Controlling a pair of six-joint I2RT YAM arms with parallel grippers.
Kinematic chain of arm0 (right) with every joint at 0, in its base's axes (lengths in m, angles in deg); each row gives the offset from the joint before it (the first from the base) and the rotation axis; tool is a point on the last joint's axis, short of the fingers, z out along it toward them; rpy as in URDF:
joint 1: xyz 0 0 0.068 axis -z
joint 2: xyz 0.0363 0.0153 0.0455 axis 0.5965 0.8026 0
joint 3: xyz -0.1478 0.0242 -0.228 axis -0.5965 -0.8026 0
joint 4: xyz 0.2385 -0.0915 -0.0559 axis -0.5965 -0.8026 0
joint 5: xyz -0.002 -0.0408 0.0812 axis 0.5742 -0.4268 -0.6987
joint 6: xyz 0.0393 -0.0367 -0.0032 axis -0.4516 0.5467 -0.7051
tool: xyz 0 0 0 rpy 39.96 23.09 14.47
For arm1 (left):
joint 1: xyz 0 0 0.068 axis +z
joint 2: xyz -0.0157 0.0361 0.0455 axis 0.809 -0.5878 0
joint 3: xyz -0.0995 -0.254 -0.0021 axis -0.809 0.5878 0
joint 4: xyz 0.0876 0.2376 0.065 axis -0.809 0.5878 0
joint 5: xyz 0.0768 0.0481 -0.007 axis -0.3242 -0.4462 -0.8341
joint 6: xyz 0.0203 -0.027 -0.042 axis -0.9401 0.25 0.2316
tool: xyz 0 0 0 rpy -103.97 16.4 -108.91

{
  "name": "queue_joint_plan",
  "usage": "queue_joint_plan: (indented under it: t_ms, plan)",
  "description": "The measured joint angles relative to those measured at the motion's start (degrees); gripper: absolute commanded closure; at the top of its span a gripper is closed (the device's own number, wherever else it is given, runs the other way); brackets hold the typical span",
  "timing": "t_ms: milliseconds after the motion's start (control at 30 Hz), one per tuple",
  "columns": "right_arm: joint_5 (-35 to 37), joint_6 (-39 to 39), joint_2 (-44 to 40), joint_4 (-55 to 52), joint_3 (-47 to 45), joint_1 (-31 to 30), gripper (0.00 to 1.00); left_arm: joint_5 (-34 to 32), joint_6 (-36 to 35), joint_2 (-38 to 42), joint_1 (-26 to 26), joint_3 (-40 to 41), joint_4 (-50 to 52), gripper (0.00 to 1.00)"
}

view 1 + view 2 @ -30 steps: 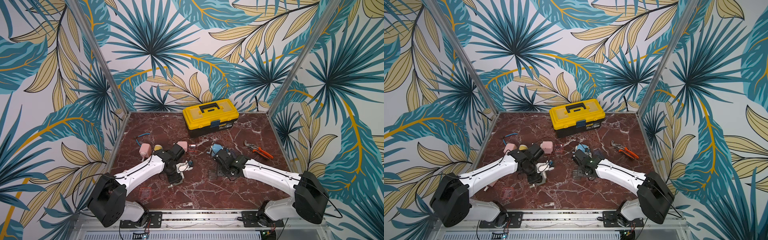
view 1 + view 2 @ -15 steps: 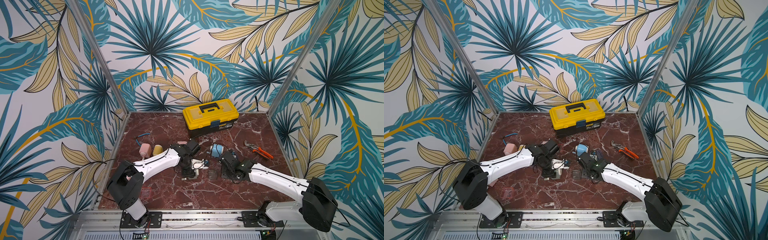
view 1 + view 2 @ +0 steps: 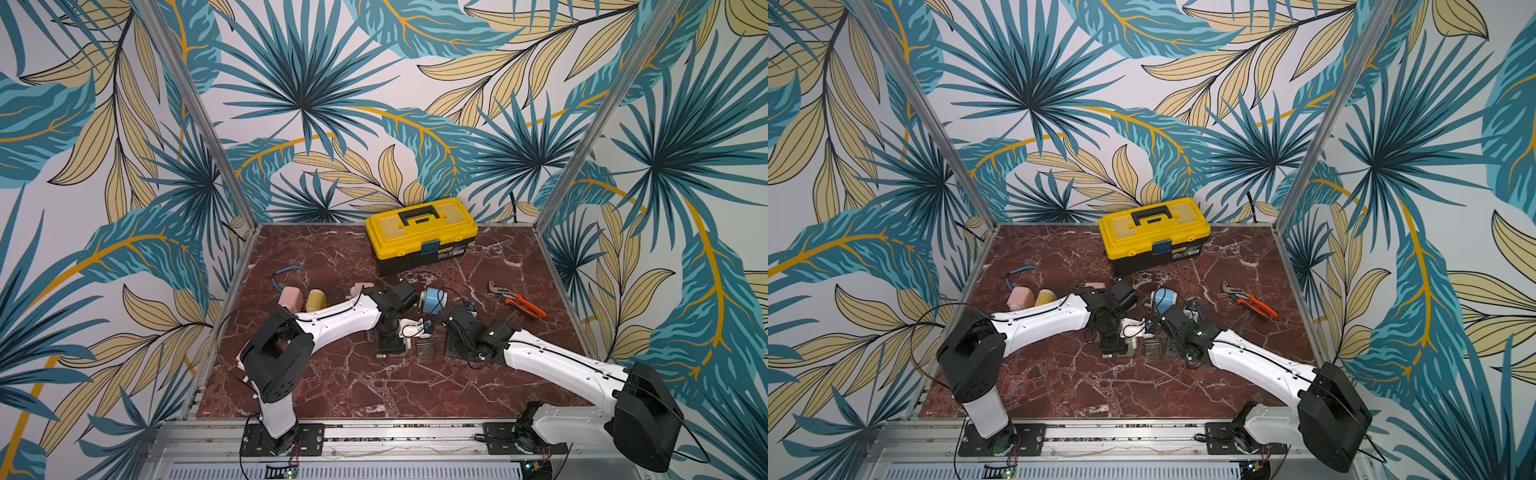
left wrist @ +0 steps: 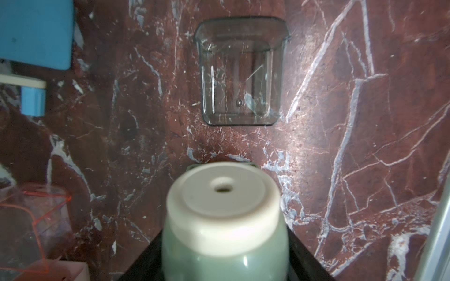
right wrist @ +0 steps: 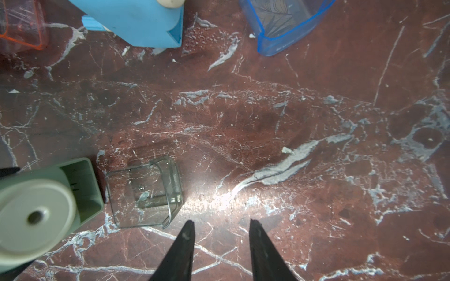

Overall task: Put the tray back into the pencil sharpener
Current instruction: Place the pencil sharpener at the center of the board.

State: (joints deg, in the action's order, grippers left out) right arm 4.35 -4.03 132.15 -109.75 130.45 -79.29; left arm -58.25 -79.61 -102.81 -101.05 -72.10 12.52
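The pencil sharpener is green with a cream top and a hole in it. It stands on the marble between the black fingers of my left gripper, which lie against both its sides. In both top views it shows as a pale block under that gripper. The tray is clear plastic and lies flat just beside the sharpener's open slot; it shows in a top view too. My right gripper is open and empty, a little way off the tray, not touching it.
A blue sharpener, a blue tray and an orange tray lie beyond. Pink and yellow sharpeners sit at the left, a yellow toolbox at the back, orange pliers at the right.
My left arm has swung to the right with the green sharpener, bringing it down next to the clear tray. The right gripper has drawn back only a little from the tray.
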Motion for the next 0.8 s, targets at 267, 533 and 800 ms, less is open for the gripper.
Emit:
queue_joint_plan:
  t_ms: [267, 533, 800]
  plan:
    - [-0.02, 0.02, 0.00, -0.04, -0.07, 0.39, 0.60, 1.60, 2.25, -0.39, 1.49, 0.02, -0.02, 0.19]
    - [-2.36, 1.77, 1.42, 3.04, -0.04, 0.48, 0.59, 6.73, 2.34, 4.85, 6.38, 4.28, -2.25, 0.19]
    - [-5.11, 3.17, 5.92, 6.51, 0.15, 0.81, 0.59, 10.43, 4.94, 9.29, 6.97, 11.98, -10.40, 0.20]
